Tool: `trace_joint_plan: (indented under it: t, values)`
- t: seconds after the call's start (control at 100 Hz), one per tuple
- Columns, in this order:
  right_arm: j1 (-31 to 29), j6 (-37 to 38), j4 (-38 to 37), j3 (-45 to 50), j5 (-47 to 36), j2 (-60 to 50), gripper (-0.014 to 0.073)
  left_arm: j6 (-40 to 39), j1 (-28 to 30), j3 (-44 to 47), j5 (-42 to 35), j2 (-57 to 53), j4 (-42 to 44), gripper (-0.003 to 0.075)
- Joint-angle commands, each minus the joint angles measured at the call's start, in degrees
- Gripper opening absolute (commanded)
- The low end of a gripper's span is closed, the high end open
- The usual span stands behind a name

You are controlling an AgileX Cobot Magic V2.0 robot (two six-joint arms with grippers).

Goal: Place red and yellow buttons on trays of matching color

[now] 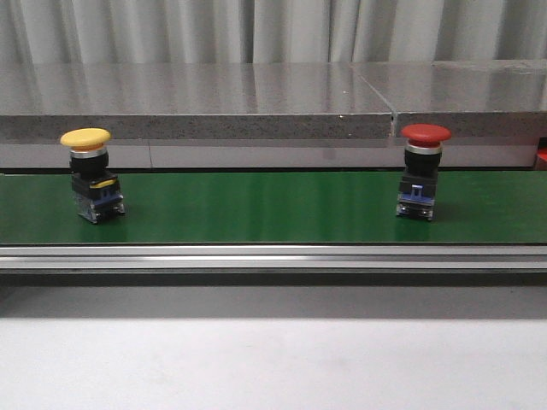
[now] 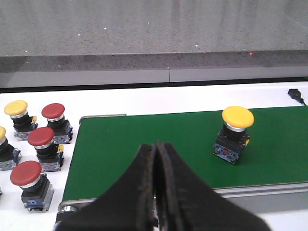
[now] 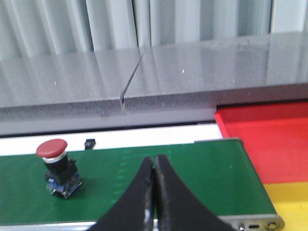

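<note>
Both pincers pressed together, empty: left pincer (image 2: 155, 159) near yellow button (image 2: 234, 134); right pincer (image 3: 154, 168) near red button (image 3: 57, 168).

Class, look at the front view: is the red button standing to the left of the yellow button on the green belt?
No: the red button stands at the right of the green belt, the yellow button at the left.

Between the yellow button (image 1: 89, 173) and the red button (image 1: 423, 170), the green belt (image 1: 256, 205) lies wide open.

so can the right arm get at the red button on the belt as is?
Probably yes: the red button stands alone and upright on the green belt, nothing between it and the right gripper, whose jaws are shut and must open first.
</note>
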Motion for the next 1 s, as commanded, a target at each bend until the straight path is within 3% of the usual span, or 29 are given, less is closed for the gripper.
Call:
trace_joint_plan:
  t: [0.0,0.27,0.43,0.77,0.86,0.99]
  values:
    - [0.03,-0.28,0.25,-6.65,1.88,5.5,-0.0067,-0.33,-0.38,-1.51,-4.87,0.12,-0.63,-0.0019]
    - [0.03,-0.28,0.25,-23.11,19.09,24.01,-0.0067,-0.33,-0.38,-1.51,-4.87,0.12,-0.63,-0.0019]
    - [0.03,-0.28,0.6,-31.23,25.29,34.1,-0.0067,-0.33,-0.38,-1.51,-4.87,0.12,-0.63,-0.0019]
    - [0.03,-0.28,3.67,-35.42,27.45,46.53,-0.0055,-0.33,-0.38,-1.51,-4.87,0.12,-0.63,-0.0019]
    - [0.03,-0.28,3.74,-35.42,28.58,47.71,0.0029,-0.33,-0.38,-1.51,-4.87,0.12,-0.63,-0.0019]
    - [0.03,-0.28,3.8,-35.42,28.97,47.84,0.0319,-0.33,-0.38,-1.51,-4.87,0.12,-0.63,-0.0019]
